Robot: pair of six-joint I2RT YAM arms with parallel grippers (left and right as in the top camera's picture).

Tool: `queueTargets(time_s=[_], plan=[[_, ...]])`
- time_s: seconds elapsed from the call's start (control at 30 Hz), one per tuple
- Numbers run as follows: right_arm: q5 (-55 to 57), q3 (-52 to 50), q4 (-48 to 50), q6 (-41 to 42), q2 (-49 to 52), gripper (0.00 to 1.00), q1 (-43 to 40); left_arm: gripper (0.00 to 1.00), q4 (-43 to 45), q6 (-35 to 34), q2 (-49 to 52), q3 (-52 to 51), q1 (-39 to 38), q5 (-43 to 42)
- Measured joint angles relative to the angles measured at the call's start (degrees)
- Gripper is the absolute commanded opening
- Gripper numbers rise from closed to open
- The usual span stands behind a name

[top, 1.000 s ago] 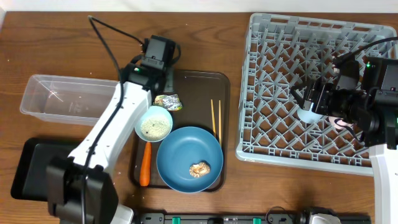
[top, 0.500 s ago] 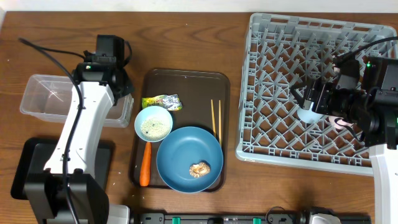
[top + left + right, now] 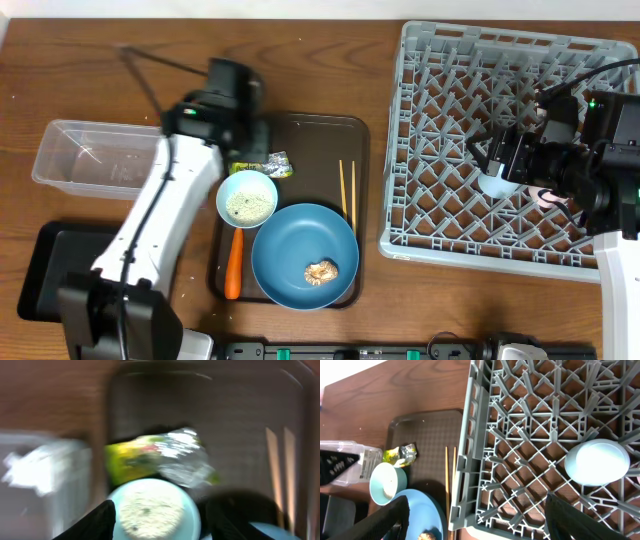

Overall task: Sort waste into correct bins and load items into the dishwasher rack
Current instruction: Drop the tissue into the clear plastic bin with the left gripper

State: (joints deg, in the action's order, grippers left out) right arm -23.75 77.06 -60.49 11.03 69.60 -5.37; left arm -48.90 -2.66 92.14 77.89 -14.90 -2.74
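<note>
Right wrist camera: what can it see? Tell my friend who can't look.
A small pale blue cup rests in the big grey rack. Left of the rack, a brown tray holds wooden chopsticks, a shiny wrapper, a light blue bowl and a blue plate.

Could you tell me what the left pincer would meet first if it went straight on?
Most likely the yellow-green snack wrapper on the dark brown tray; the blur hides depth, and the light blue bowl lies right beside it.

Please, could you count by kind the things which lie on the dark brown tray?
dishes: 2, the bowl and the plate
chopsticks: 2
wrapper: 1
carrot: 1
food lump: 1
rice: 1 portion
total: 8
</note>
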Motion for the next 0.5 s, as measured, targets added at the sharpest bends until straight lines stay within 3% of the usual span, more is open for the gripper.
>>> queueTargets(time_s=[0.2, 0.5], plan=[[0.0, 0.0, 0.0, 0.0, 0.0, 0.8, 0.0, 0.57, 0.07, 7.52, 1.88, -0.72, -7.45, -0.24], [0.0, 0.0, -0.02, 0.0, 0.02, 0.79, 0.0, 0.57, 1.38, 10.23, 12.9, -1.22, -8.79, 4.09]])
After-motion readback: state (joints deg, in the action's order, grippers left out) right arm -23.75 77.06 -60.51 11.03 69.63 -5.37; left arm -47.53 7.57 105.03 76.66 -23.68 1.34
